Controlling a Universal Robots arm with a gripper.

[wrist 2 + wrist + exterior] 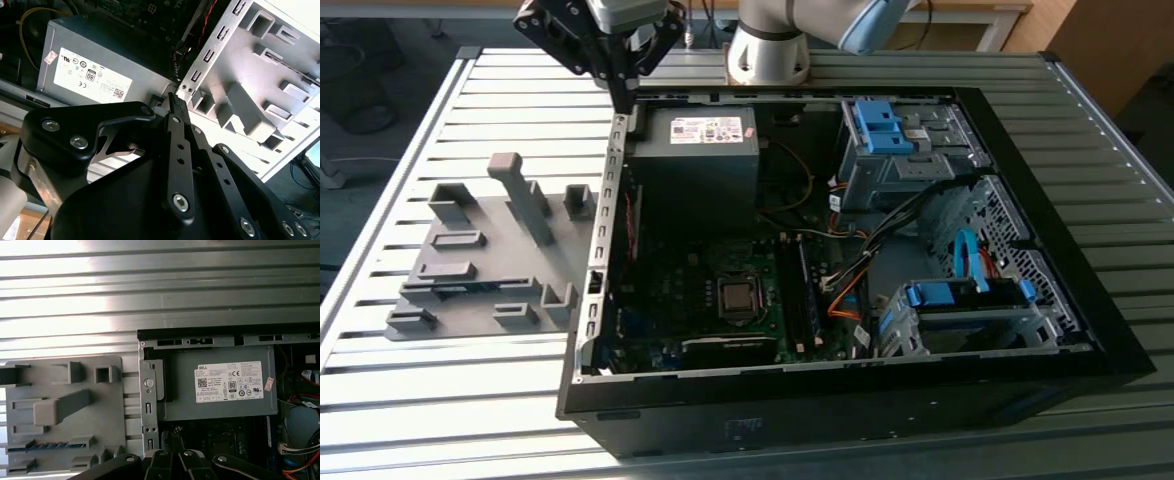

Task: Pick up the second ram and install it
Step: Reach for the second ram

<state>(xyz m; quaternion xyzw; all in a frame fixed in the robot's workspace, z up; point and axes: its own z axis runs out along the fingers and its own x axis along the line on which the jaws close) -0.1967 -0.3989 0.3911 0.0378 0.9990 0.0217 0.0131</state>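
Shiny ribbed bare-metal tabletop (160,290), matt grey plastic fixture (478,278), matt blk end effector (172,98), grey sheet-metal PSU (180,407) w/ paper label (229,381).

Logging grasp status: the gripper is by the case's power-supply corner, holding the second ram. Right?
Not holding it. The gripper carries nothing; the second ram lies in the grey fixture, as the first wrist view shows. The rest stands.
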